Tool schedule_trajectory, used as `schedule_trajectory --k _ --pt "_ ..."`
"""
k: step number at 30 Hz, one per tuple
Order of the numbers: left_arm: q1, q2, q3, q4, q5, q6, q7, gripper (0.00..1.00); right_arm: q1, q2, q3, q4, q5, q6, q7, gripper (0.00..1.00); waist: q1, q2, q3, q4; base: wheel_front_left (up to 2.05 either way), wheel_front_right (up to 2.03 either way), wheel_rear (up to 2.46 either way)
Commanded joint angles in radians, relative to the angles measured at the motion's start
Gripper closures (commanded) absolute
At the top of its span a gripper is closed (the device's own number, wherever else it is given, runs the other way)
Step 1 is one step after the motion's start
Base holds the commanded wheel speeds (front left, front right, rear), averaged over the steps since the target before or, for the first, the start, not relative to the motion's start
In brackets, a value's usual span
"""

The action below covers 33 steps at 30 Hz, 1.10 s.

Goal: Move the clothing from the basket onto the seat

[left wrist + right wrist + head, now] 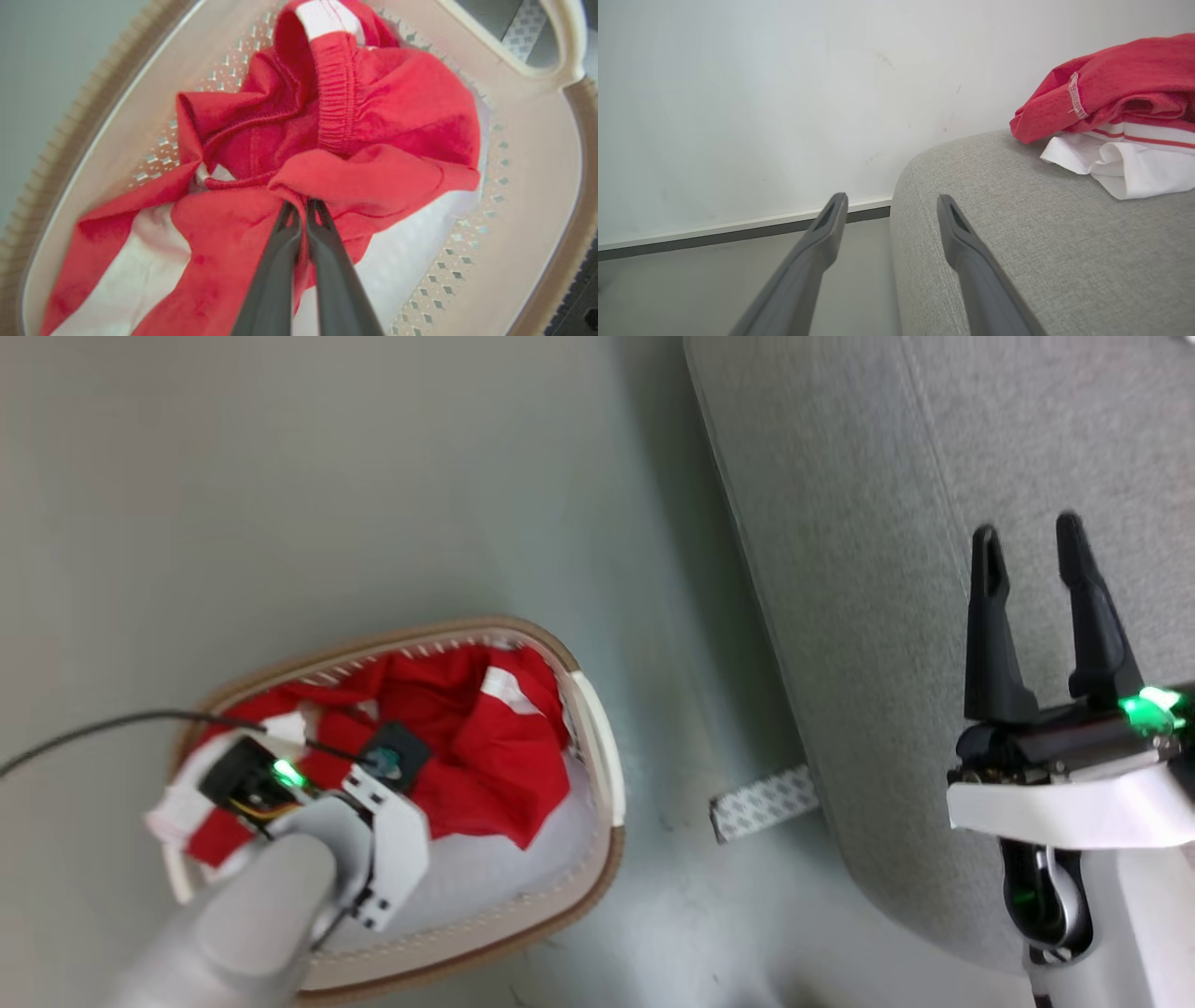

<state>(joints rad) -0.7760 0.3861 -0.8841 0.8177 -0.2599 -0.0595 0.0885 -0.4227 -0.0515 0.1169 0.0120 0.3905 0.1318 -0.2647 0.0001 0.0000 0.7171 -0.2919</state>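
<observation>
The white basket (597,747) with a brown rim stands on the floor at the lower left, holding crumpled red clothing (485,747) with white panels. My left gripper (302,205) reaches down into the basket (528,154), its fingers pinched together on a fold of the red clothing (373,126). The grey seat (868,523) fills the right side. My right gripper (1027,546) hovers open over the seat (1017,242), nothing between its fingers. A red and white garment (1120,107) lies on the seat at the right of the right wrist view.
A pale bluish-white pad (523,868) lines the basket bottom. A strip of patterned white tape (761,801) lies on the floor between basket and seat. A black cable (103,728) runs from the left arm. A white wall (761,93) with a skirting board stands beyond the seat's end.
</observation>
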Motion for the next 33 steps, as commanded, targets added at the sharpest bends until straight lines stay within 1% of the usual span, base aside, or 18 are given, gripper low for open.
schedule_trajectory --k 1,5,10,13,16,21,30,31,33 --pt "0.027 -0.017 0.007 0.006 -0.018 0.011 -0.031 1.0 0.028 -0.006 -0.007 0.014 -0.015 -0.002 0.001 0.0 -0.0001 0.0 -0.095 0.061 0.0 0.0 0.0" --pt "0.07 -0.077 0.021 0.003 -0.055 0.022 -0.11 1.0 0.081 -0.03 -0.031 0.047 -0.031 -0.002 0.001 0.0 -0.0001 0.0 -0.222 0.122 0.0 0.0 0.0" --pt "0.129 -0.125 0.053 -0.013 -0.117 0.031 -0.2 1.0 0.164 -0.046 -0.068 0.081 -0.041 -0.002 0.001 0.0 -0.0001 0.0 -0.363 0.189 0.0 0.0 0.0" --pt "0.165 -0.142 0.075 -0.037 -0.147 0.041 -0.243 1.0 0.211 -0.052 -0.08 0.098 -0.049 -0.002 0.001 0.0 -0.0001 0.0 -0.437 0.219 0.0 0.0 0.0" --pt "0.196 -0.151 0.093 -0.075 -0.175 0.053 -0.277 1.0 0.251 -0.05 -0.087 0.109 -0.052 -0.002 0.001 0.0 -0.0001 0.0 -0.503 0.24 0.0 0.0 0.0" --pt "0.246 -0.156 0.13 -0.173 -0.213 0.088 -0.308 1.0 0.31 -0.046 -0.096 0.122 -0.059 -0.002 0.001 0.0 -0.0001 0.0 -0.582 0.266 0.0 0.0 0.0" --pt "0.319 -0.131 0.199 -0.39 -0.262 0.166 -0.327 1.0 0.388 -0.031 -0.072 0.143 -0.063 -0.002 0.001 0.0 -0.0001 0.0 -0.689 0.278 0.0 0.0 0.0" --pt "0.319 -0.131 0.199 -0.39 -0.262 0.166 -0.327 1.0 0.388 -0.031 -0.072 0.143 -0.063 -0.002 0.001 0.0 -0.0001 0.0 -0.689 0.278 0.0 0.0 0.0" --pt "0.336 -0.121 0.213 -0.437 -0.275 0.182 -0.326 1.0 0.412 -0.029 -0.059 0.15 -0.071 -0.002 0.001 0.0 -0.0001 0.0 -0.714 0.281 0.0 0.0 0.0"
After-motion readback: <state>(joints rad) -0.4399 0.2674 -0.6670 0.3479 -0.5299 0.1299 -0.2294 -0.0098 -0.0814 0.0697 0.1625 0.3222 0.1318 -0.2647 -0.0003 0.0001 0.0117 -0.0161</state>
